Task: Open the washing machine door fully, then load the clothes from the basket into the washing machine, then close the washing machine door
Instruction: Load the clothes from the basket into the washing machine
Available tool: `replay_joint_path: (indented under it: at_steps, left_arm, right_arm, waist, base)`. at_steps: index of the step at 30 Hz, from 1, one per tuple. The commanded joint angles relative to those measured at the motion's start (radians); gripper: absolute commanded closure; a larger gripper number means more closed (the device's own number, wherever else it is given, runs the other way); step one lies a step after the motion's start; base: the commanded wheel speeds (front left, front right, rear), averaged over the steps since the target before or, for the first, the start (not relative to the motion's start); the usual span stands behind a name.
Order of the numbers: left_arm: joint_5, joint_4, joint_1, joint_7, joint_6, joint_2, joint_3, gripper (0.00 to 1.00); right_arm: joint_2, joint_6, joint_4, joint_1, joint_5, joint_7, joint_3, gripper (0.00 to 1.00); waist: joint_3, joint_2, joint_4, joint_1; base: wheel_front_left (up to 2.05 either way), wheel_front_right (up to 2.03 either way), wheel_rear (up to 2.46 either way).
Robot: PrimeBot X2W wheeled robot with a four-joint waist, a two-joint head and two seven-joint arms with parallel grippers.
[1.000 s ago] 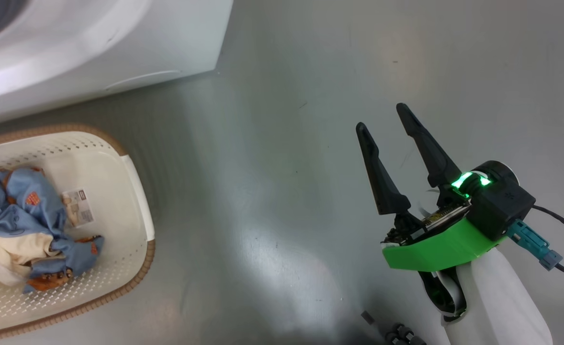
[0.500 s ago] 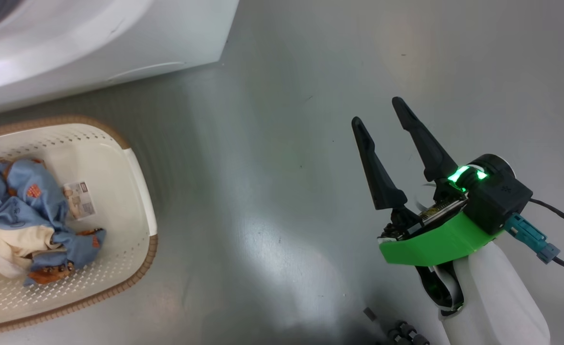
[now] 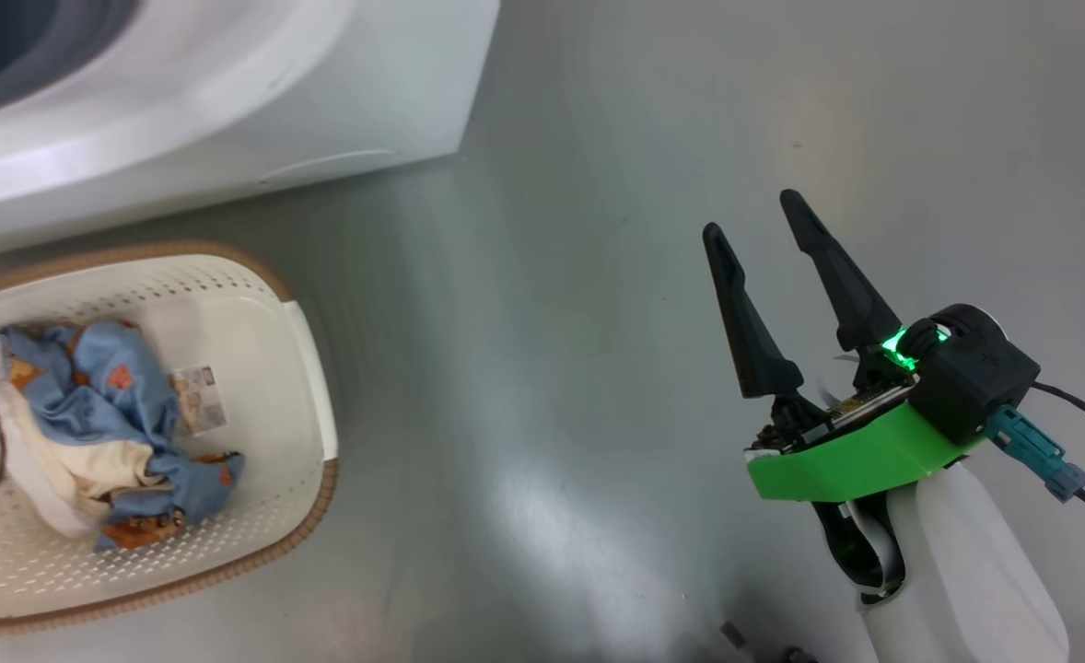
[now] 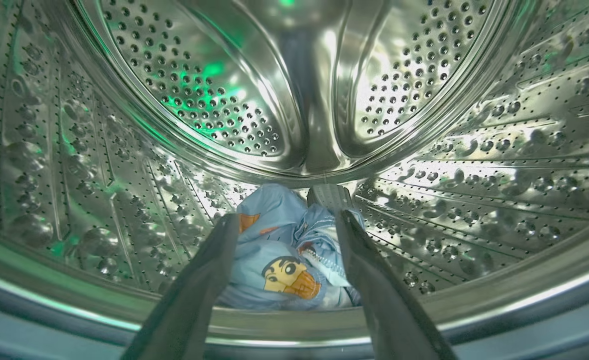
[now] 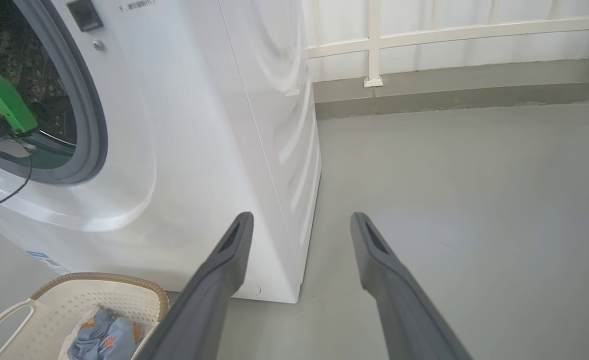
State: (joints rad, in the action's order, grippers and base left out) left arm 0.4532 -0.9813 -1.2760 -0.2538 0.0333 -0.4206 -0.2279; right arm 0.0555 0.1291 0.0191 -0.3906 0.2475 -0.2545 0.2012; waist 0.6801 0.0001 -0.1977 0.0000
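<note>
Head view: the basket (image 3: 271,502) lies lengthwise alongside the washing machine (image 3: 321,92).

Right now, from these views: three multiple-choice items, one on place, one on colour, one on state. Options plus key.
1. Where does the blue garment beyond the left gripper lie?
A) on the floor
B) in the drum
C) on the machine's top

2. What colour is the rim of the basket?
A) green
B) black
C) brown

3. How is the right gripper?
A) open, empty
B) shut on cloth
C) shut on a handle

Key: 1 B, perforated steel surrounds it. 2 C, a brown woven-look band edges the cream plastic. 3 A, its fingers stand apart with nothing between them.
</note>
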Motion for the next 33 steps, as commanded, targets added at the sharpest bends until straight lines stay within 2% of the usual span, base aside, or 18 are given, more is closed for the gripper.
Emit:
replay_joint_path:
  at_steps: [1,6,11,19,25,33]
  left_arm:
    - [-0.001,0.058,0.036,-0.007,-0.017,-0.047,0.026,0.0]
    - [-0.01,0.272,0.221,-0.008,-0.075,-0.022,0.087,0.0]
    - [-0.017,0.502,0.464,-0.008,-0.119,0.03,0.144,0.0]
    - [-0.068,0.788,0.831,-0.008,-0.186,0.105,0.174,0.0]
    - [-0.099,0.909,1.049,-0.008,-0.224,0.143,0.169,0.0]
    - [-0.118,0.982,1.224,0.005,-0.249,0.169,0.12,0.0]
  right_arm:
    - [-0.005,0.002,-0.019,0.033,-0.007,-0.007,0.012,0.0]
    - [-0.005,0.002,-0.012,0.053,-0.019,-0.007,0.0,0.0]
    - [-0.005,0.002,0.0,0.084,-0.035,-0.007,-0.013,0.0]
    - [-0.005,0.002,0.036,0.139,-0.071,-0.007,-0.03,0.0]
    - [-0.005,0.002,0.057,0.182,-0.091,-0.007,-0.049,0.0]
    - [-0.005,0.002,0.076,0.259,-0.108,0.001,-0.073,0.0]
  waist:
    - [-0.024,-0.0001,0.022,0.0]
    - [-0.068,-0.0001,0.051,0.0]
    - [-0.134,-0.0001,0.085,0.0]
    - [-0.254,-0.0001,0.126,0.0]
    - [-0.349,-0.0001,0.151,0.0]
    - [-0.48,-0.0001,0.187,0.0]
  base:
    - [0.0,0.0,0.0]
    - [0.0,0.0,0.0]
    - [0.0,0.0,0.0]
    - [0.0,0.0,0.0]
    - [0.0,0.0,0.0]
    - [0.0,0.0,0.0]
